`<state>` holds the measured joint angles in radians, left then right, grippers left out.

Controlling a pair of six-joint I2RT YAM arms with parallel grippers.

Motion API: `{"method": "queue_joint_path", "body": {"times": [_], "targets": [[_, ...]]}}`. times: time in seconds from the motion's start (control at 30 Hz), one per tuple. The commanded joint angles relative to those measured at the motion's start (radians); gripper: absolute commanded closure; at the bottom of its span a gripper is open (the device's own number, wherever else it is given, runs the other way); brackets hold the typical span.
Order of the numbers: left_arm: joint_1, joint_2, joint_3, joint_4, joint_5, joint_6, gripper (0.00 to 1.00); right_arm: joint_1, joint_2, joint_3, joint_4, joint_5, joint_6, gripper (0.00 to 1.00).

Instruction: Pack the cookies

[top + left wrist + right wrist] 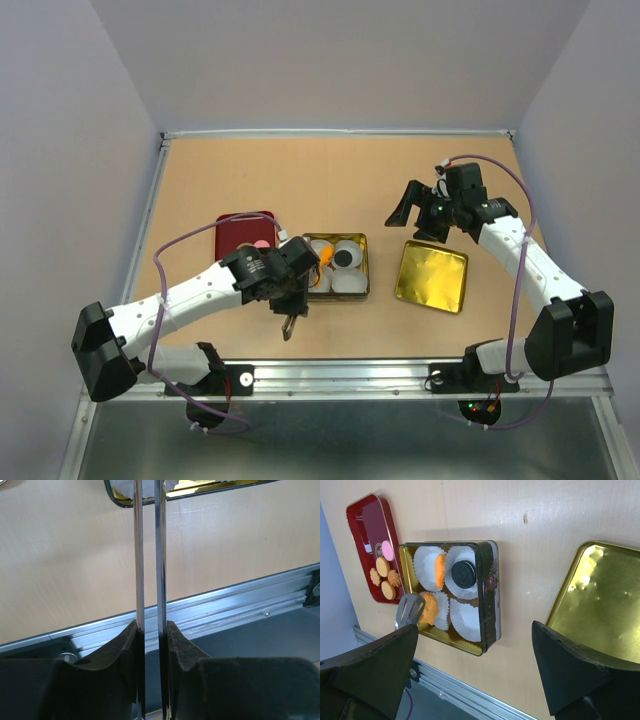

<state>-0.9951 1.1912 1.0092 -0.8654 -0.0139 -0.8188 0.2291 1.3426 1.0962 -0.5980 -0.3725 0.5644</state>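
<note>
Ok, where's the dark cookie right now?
The dark cookie sits in a white paper cup in the far right corner of the tin, mid-table in the top view, between the red tray and the gold lid.

overhead from behind, close wrist views, shared tin [490, 600]

White left arm [185, 295], white right arm [525, 255], black joints, purple cables [514, 330], black pincer fingers [570, 670]

text: none readable | labels, brands: none | numbers, signs: none | dark cookie [464, 574]: pattern too blurred to read
</note>
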Motion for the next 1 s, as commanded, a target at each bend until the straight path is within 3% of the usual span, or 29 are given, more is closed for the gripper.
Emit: {"method": "queue_joint_path", "body": {"times": [0.0,0.23,0.73,0.97], "targets": [[-0.008,-0.019,-0.033,0.042,-0.032,-0.016,0.98,-0.005,-0.031,-0.024,0.038,-0.008,-0.006,0.00],[-0.014,-0.028,-0.057,0.055,-0.021,-0.022,0.96,-0.005,-0.037,-0.036,0.040,-0.006,-0.004,0.00],[-0.022,-0.027,-0.049,0.068,-0.021,-0.023,0.60,-0.005,-0.031,-0.041,0.038,-0.008,0.000,0.00],[-0.022,-0.033,-0.040,0.057,-0.027,-0.023,0.51,-0.005,-0.033,-0.045,0.038,-0.009,0.000,0.00]]}}
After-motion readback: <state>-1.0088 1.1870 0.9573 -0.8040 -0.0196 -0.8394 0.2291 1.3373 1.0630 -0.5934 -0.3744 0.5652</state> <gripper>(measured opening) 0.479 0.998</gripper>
